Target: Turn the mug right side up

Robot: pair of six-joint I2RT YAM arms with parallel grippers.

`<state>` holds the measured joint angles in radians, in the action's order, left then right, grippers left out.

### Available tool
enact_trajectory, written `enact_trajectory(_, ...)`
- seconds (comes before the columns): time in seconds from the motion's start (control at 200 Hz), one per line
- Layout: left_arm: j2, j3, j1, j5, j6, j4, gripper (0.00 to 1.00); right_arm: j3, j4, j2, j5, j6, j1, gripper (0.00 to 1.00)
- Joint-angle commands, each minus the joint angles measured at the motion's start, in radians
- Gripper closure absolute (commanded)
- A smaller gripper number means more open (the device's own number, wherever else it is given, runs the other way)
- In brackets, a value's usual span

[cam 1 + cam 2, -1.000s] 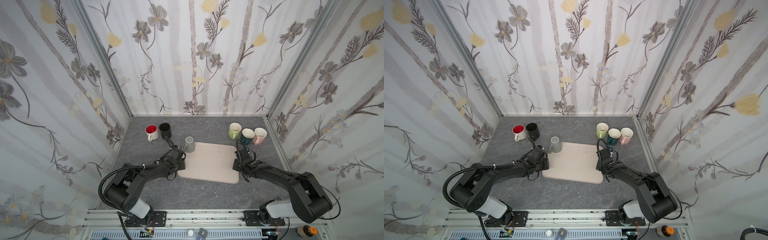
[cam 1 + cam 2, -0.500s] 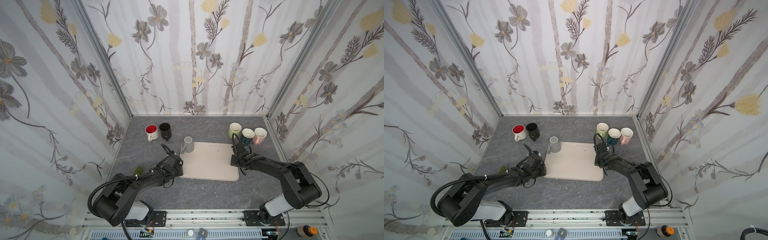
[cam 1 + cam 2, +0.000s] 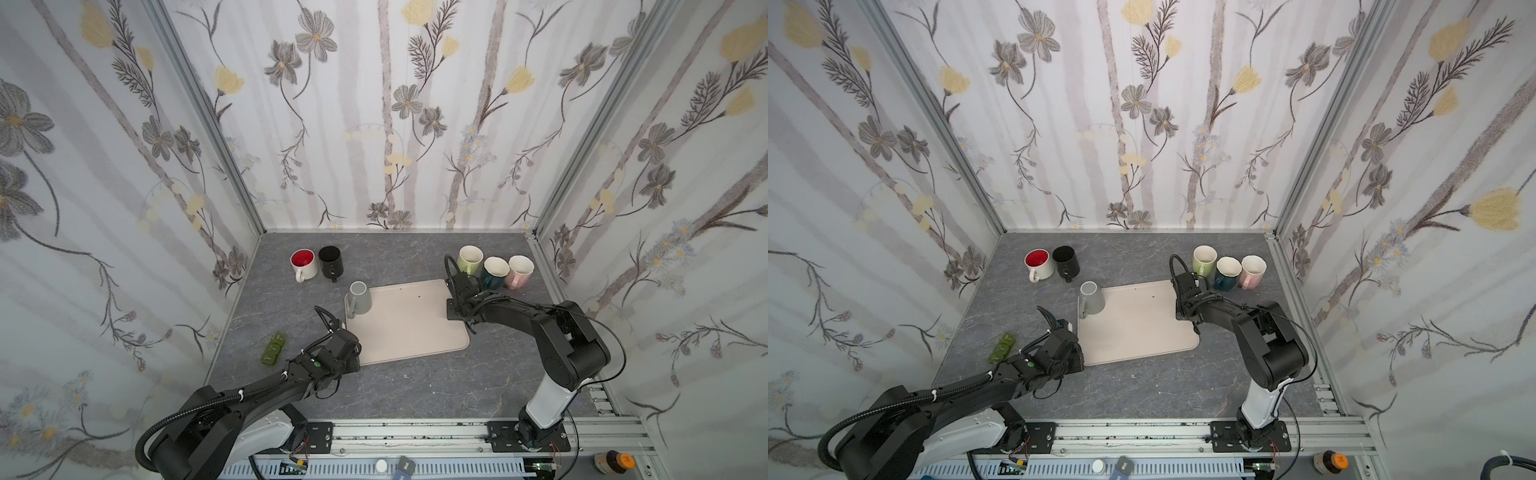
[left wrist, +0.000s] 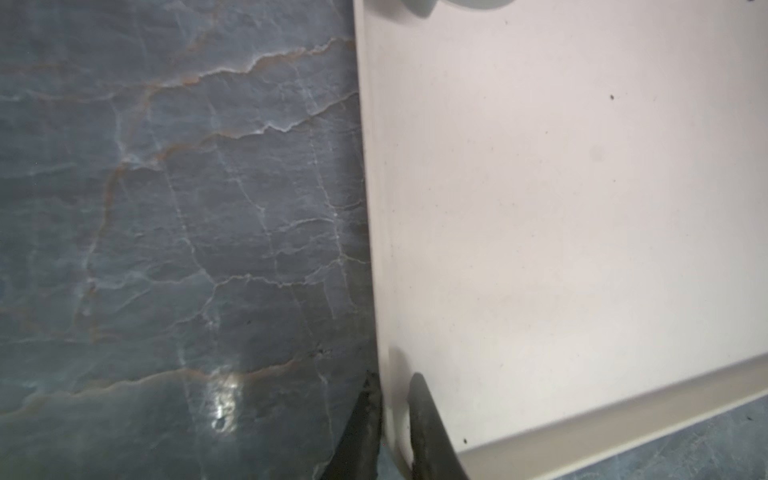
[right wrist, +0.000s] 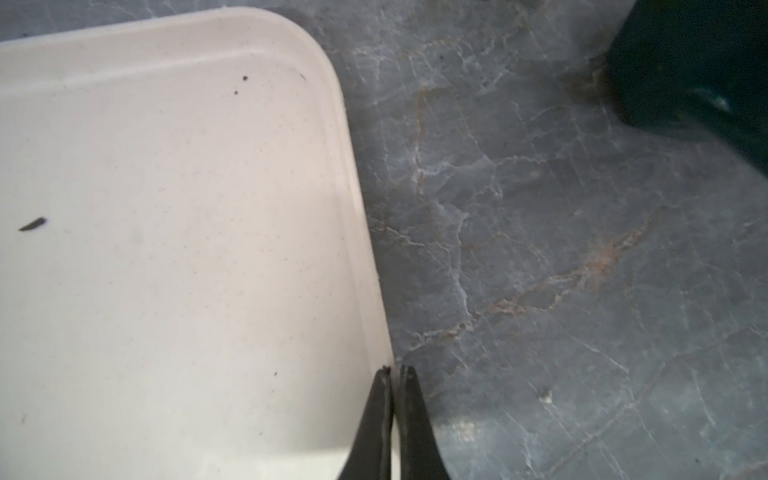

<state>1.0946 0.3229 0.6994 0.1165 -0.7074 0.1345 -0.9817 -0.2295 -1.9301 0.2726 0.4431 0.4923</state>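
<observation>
Left gripper (image 4: 394,399) | is closed on the near left corner rim of the tray (image 3: 409,328) | right gripper (image 5: 395,376) | is pinched shut on its right rim, farther back | gray mug (image 3: 360,298) | is seen upside down on its far left corner

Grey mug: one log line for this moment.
grey tapered mug: upside down on cream rectangular tray, far-left corner | left gripper: shut on tray's left rim | right gripper: shut on tray's right rim
</observation>
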Motion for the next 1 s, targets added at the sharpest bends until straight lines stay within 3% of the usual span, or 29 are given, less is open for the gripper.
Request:
enact_trajectory(0.0,-0.023,-0.011,0.020,-0.011,-0.052,0.075,0.84,-0.029,-0.005,-0.041,-0.102,0.008,0.014,1.00)
enact_trajectory(0.435,-0.037,-0.020,0.156,0.046,-0.149,0.078,0.84,-0.266,-0.094,-0.159,-0.089,-0.051,0.020,0.97)
enact_trajectory(0.63,0.024,0.029,0.228,0.086,-0.177,0.073,0.84,-0.263,-0.082,-0.141,-0.098,-0.057,0.017,0.71)
enact_trajectory(0.759,0.071,0.065,0.280,0.102,-0.199,0.053,0.84,-0.243,-0.067,-0.125,-0.131,-0.057,0.011,0.66)
enact_trajectory(0.874,0.093,0.096,0.309,0.123,-0.207,0.073,0.73,-0.233,-0.064,-0.119,-0.129,-0.058,0.008,0.66)
enact_trajectory(0.954,0.073,0.105,0.311,0.136,-0.213,0.099,0.42,-0.215,-0.046,-0.097,-0.146,-0.058,0.009,0.66)
enact_trajectory(0.999,0.039,0.107,0.312,0.147,-0.211,0.119,0.33,-0.200,-0.031,-0.074,-0.164,-0.055,0.010,0.64)
